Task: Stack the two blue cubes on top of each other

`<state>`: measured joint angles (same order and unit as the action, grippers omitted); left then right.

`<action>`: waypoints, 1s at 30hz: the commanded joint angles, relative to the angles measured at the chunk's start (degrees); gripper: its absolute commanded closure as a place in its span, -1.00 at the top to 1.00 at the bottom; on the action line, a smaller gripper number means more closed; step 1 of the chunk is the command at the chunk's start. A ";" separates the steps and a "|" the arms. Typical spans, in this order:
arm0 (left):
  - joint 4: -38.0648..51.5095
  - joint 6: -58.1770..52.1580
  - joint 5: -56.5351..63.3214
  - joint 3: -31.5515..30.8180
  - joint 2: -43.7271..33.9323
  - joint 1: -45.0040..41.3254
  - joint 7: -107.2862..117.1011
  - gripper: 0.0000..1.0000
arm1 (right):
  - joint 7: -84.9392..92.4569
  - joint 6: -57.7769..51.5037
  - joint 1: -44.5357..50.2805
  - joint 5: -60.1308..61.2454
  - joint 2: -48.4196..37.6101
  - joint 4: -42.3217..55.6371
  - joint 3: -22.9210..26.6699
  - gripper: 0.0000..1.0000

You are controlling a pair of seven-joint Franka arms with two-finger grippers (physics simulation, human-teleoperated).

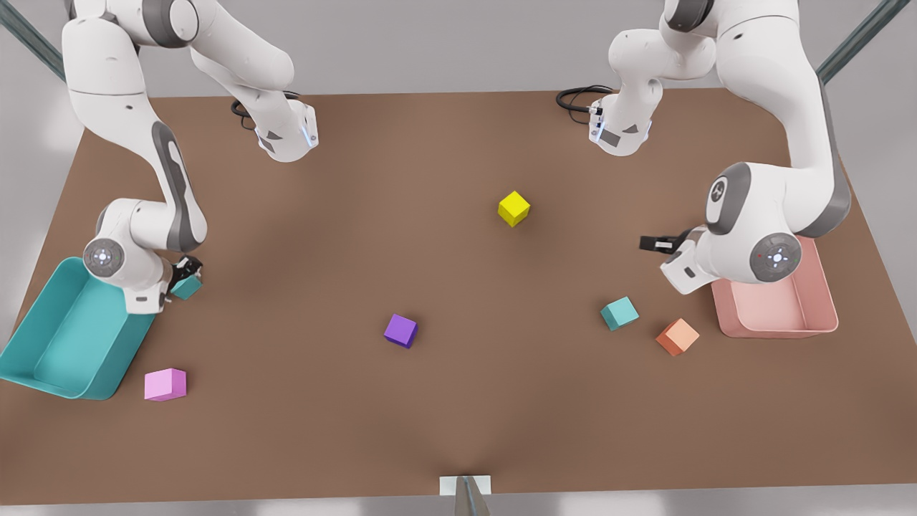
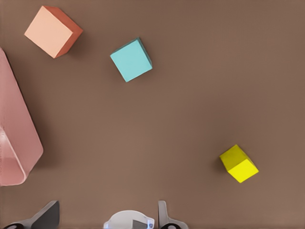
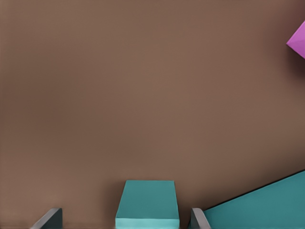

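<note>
- At the front view's left, beside the teal tray (image 1: 43, 351), the right gripper (image 1: 185, 278) sat open around one blue cube (image 1: 188, 287), still on the table; a shallow grip could drop it mid-carry.
- Right of centre, second blue cube (image 1: 620, 313) sat touching nothing, orange cube (image 1: 677, 337) near; off-centre placement would topple the stack.
- Far right, left gripper (image 1: 655, 244) waited, fingers spread, empty.

Two glossy white arms (image 1: 143, 143) with rounded shells, dark grey joint bands, round grey end caps bearing small lit dots, looped black cables near the bases, blue status lights.

Simulated robot lab, brown table (image 1: 458, 416), coloured cubes, two trays, grey backdrop
</note>
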<state>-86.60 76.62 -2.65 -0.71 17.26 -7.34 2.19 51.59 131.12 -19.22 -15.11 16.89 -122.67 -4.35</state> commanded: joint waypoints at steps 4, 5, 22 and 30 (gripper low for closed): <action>0.03 0.02 0.45 0.01 0.76 -0.04 -0.52 1.00 | 8.00 2.21 -2.05 0.96 0.17 -1.17 0.04 1.00; 0.03 0.02 0.72 0.09 1.38 0.22 -0.61 1.00 | 8.00 2.21 -2.66 1.58 0.17 -1.78 0.04 1.00; 1.97 0.11 1.07 0.18 1.38 2.33 -0.88 1.00 | 8.09 3.88 -4.51 1.75 2.27 -2.05 0.04 1.00; 1.88 0.02 1.07 0.18 1.38 3.30 -0.96 1.00 | 8.27 5.02 -4.59 1.75 2.72 -2.05 0.04 1.00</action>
<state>-84.75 76.73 -1.63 -0.53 18.70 -4.11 1.53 58.02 135.69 -23.89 -13.40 19.68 -124.74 -4.31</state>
